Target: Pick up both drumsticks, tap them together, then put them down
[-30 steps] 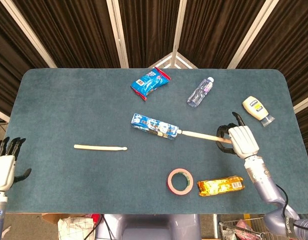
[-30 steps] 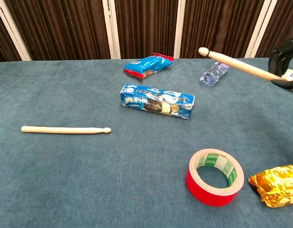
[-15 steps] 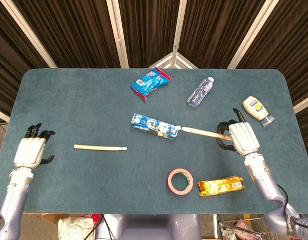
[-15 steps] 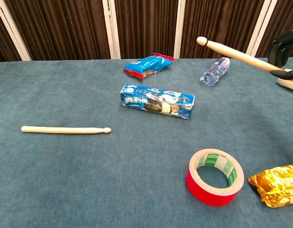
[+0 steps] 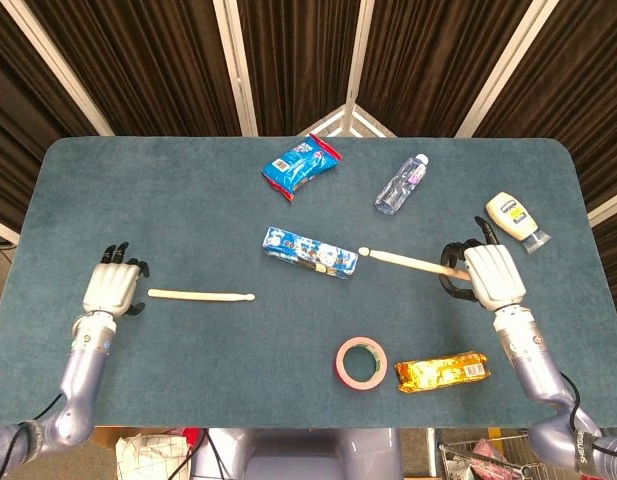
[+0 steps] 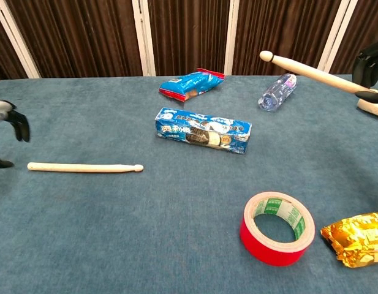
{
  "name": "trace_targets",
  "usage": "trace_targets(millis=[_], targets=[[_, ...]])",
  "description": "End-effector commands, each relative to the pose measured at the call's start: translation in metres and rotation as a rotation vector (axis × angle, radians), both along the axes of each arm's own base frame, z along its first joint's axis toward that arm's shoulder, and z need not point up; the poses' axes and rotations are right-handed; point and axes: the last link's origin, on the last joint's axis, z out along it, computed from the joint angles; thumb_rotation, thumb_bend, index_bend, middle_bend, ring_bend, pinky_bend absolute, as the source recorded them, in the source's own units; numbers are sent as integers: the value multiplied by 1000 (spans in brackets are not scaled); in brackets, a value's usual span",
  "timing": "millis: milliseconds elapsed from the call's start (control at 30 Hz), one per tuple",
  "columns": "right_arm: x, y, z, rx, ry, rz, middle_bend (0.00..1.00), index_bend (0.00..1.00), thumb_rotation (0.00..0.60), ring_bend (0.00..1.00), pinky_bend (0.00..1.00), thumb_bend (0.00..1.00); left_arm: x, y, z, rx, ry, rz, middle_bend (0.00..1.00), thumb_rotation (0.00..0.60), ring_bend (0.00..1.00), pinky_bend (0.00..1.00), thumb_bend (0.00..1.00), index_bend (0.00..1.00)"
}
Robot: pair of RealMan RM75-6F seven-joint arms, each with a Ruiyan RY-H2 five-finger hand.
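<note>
One wooden drumstick [image 5: 201,295] [image 6: 84,167] lies flat on the table's left part, its tip pointing right. My left hand [image 5: 110,290] [image 6: 10,128] hovers just left of its butt end with fingers apart, holding nothing. My right hand [image 5: 491,277] [image 6: 371,66] grips the butt of the second drumstick [image 5: 403,262] [image 6: 311,72] and holds it raised above the table, tip pointing left toward the cookie box.
A blue cookie box [image 5: 310,253] lies mid-table. Behind it are a blue snack bag [image 5: 302,166], a water bottle [image 5: 402,184] and a mayonnaise bottle [image 5: 516,220]. A red tape roll [image 5: 361,363] and a gold packet [image 5: 443,372] sit near the front edge.
My left hand has come in from the table's left edge to just beside the lying drumstick's butt. The right hand has drifted slightly right and up with its drumstick.
</note>
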Motion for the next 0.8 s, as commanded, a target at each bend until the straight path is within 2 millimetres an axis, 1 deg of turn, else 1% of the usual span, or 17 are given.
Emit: trace_targets(millis=[33,200,400,567,667,800], targets=[[-2,-1,0,-1,4,-9,575,653,600,458,36,430,4,4,-11,-10,16,2,378,600,29,0,314,409],[-6,-2,0,-5,7,-21,575,653,600,458,36,431,11,5,-25,-10,30,0,418,600,58,0,314,409],[-9,-3,1,-8,13,-26,575,653,600,458,36,431,17,4,-37,-19,36,6,431,600,62,0,316,409],[-10,-3,1,-9,20,-28,575,653,600,458,36,430,25,8,-44,-27,43,-16,427,600,62,0,328,421],[-10,-4,1,-10,21,-29,574,653,600,458,36,431,28,10,-47,-35,56,-34,430,600,69,0,349,431],[-9,-3,1,-12,25,-28,575,653,600,458,36,431,31,13,-52,-41,53,-45,439,600,74,0,353,449]])
